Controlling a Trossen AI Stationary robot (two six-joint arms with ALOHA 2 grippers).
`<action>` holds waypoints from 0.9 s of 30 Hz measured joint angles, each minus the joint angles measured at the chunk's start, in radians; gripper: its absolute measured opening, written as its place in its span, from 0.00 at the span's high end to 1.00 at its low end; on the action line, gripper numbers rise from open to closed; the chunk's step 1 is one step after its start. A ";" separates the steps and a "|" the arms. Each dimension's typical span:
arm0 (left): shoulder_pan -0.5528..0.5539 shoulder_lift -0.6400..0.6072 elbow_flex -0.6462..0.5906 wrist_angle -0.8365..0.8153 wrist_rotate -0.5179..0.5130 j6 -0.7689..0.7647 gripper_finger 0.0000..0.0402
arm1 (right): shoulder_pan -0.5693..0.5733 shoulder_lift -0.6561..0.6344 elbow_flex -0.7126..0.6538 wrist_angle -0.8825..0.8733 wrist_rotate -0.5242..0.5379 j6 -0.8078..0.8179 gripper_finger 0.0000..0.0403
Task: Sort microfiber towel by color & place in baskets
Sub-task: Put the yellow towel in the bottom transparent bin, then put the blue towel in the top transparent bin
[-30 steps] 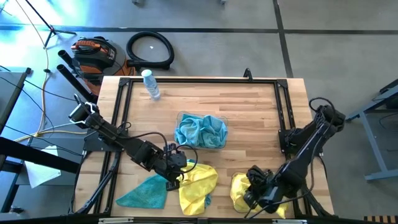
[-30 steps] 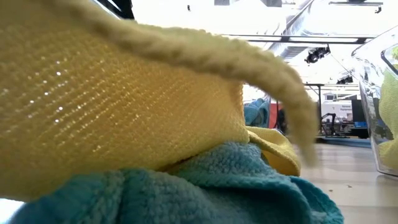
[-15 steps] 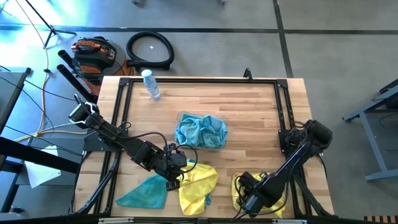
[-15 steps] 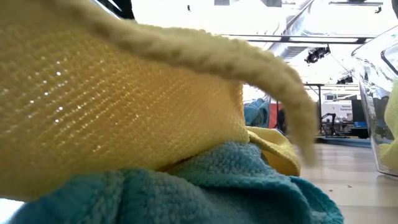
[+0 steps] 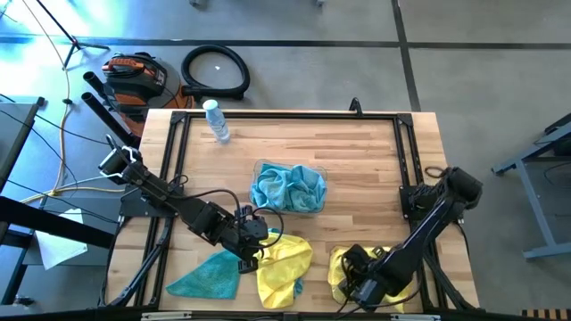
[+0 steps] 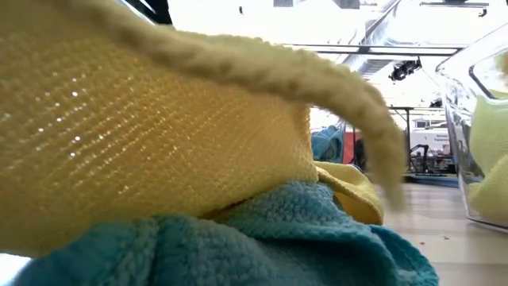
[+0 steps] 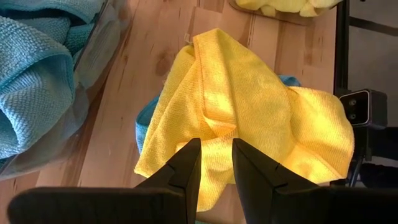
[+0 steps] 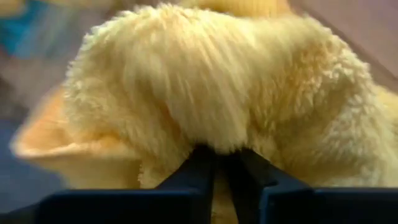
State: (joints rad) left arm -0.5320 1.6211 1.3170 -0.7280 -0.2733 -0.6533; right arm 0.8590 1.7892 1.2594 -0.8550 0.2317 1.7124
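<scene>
A loose yellow towel [image 5: 285, 263] lies crumpled at the near edge, over a teal towel [image 5: 207, 276] spread flat to its left. My left gripper [image 5: 257, 250] sits at the yellow towel's left edge, part open above it [image 7: 216, 149]. One clear basket [image 5: 319, 171] at mid-table holds teal cloths [image 5: 287, 187]. The other basket [image 6: 456, 119], near right, holds yellow cloths [image 5: 337, 272]. My right gripper [image 5: 359, 283] is down inside it, shut on a yellow cloth [image 8: 186, 81]. My left gripper holds nothing between its two fingers, slanting down from the table's left. The whole yellow towel lies on the table and on the teal towel. My right gripper pinches a bunched-up part of a yellow cloth [image 8: 217, 134] between its two fingers. The cloth bulges out beyond the fingertips. It lies inside the near-right basket; the arm hides the contact in the high view.
A clear plastic bottle [image 5: 216, 120] lies at the far left corner. Bare wood shows across the far half and right of the teal basket. The black frame rail [image 5: 406, 160] runs along the table's edges. The low view is mostly blocked by the yellow and teal towels [image 6: 238, 246].
My right arm swung and its gripper moved a little toward the table's left and near edge inside the yellow basket. The basket with its yellow cloths shifted slightly to the left with it.
</scene>
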 joint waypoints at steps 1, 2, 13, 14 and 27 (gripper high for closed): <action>0.000 0.000 0.000 0.001 0.000 0.000 0.81 | 0.004 -0.019 0.000 -0.001 0.008 0.006 0.88; 0.000 0.000 0.000 0.000 0.000 0.000 0.81 | 0.006 -0.037 0.000 -0.001 0.014 0.008 0.86; 0.000 0.000 0.000 0.000 -0.014 -0.035 0.81 | 0.047 -0.208 0.000 -0.082 0.052 -0.011 0.70; 0.000 0.000 0.000 0.000 -0.021 -0.052 0.81 | 0.055 -0.225 0.000 -0.090 0.077 -0.011 0.70; 0.017 0.006 -0.001 0.084 -0.031 -0.134 0.80 | 0.096 -0.339 0.002 -0.187 0.431 -0.220 0.70</action>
State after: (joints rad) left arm -0.5152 1.6268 1.3163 -0.6442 -0.3042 -0.7869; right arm 0.9549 1.4506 1.2610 -1.0424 0.6625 1.4925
